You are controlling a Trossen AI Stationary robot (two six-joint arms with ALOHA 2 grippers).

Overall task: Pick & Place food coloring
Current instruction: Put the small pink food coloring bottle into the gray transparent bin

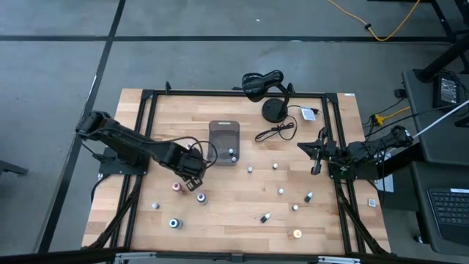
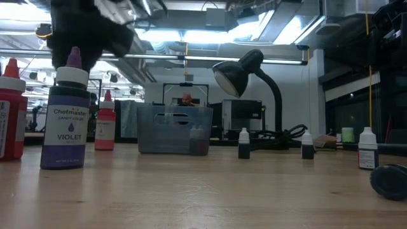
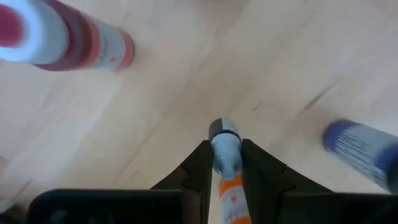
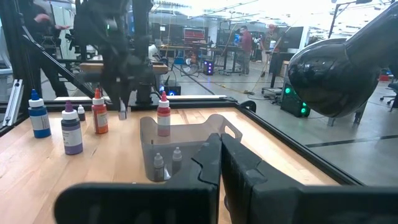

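My left gripper [image 1: 192, 178] hangs over the table's left half, pointing down, shut on a tiny food coloring bottle [image 3: 224, 140] with a pale upper part and a dark lower end. A red bottle [image 3: 74, 43] and a violet one [image 3: 364, 149] stand on the wood below it. More small bottles stand scattered over the table [image 1: 281, 191], and some stand inside the gray tray [image 1: 223, 132]. My right gripper [image 1: 316, 155] waits shut at the right edge, level, with nothing in it. My left gripper pinches the small bottle between its two fingers on the pale part just above the dark lower end [image 3: 226, 163]. The fingers come from above, pointing down. The bottle stays upright along them, its dark end [image 3: 223, 128] sticking out below, lifted clear of the table.
A black desk lamp [image 1: 262, 83] with round base [image 1: 275, 110] and cable stands at the far edge behind the tray. A black metal frame [image 1: 146, 103] borders the table. In the low view a violet bottle [image 2: 65, 114] and red bottles [image 2: 105, 127] stand near the left.
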